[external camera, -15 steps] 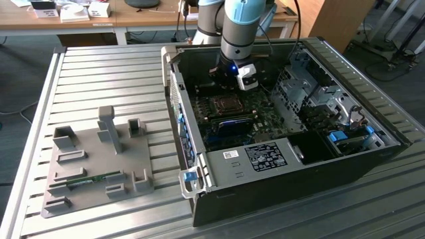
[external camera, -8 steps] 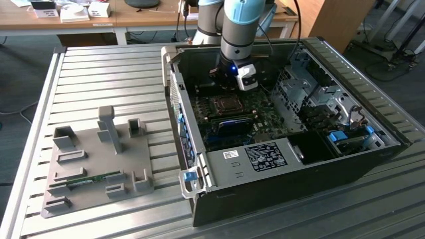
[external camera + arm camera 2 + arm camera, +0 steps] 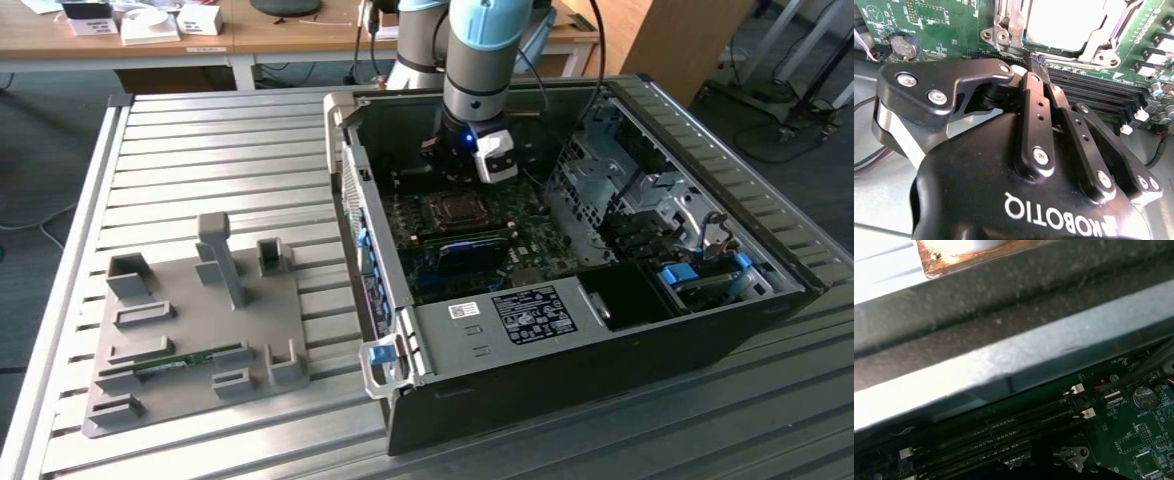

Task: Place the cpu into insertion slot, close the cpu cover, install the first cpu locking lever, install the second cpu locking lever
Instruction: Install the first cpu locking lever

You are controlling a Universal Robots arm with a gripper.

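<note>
My gripper (image 3: pixel 457 172) hangs inside the open black computer case, just behind the insertion slot (image 3: pixel 454 208) on the motherboard. In the second wrist view its black fingers (image 3: pixel 1035 115) are pressed together, so the gripper (image 3: pixel 1040 80) is shut with nothing visible between them. The tips sit close to the socket's edge beside the memory slots. The cpu (image 3: pixel 1064 20) lies flat in the socket as a pale square. The silvery cpu cover (image 3: pixel 1104 42) frames it, lying down over it. A metal lever arm (image 3: pixel 1015 22) runs along the socket's side near the fingertips.
The case (image 3: pixel 561 390) stands on a slatted metal table (image 3: pixel 200 150). A grey fixture plate (image 3: pixel 200 320) at the exterior view's left holds a green memory stick (image 3: pixel 174 362). Long memory slots (image 3: pixel 1004 440) and a coin battery (image 3: pixel 1144 397) lie beside the case wall (image 3: pixel 1019 320). Drive cages fill the case's right.
</note>
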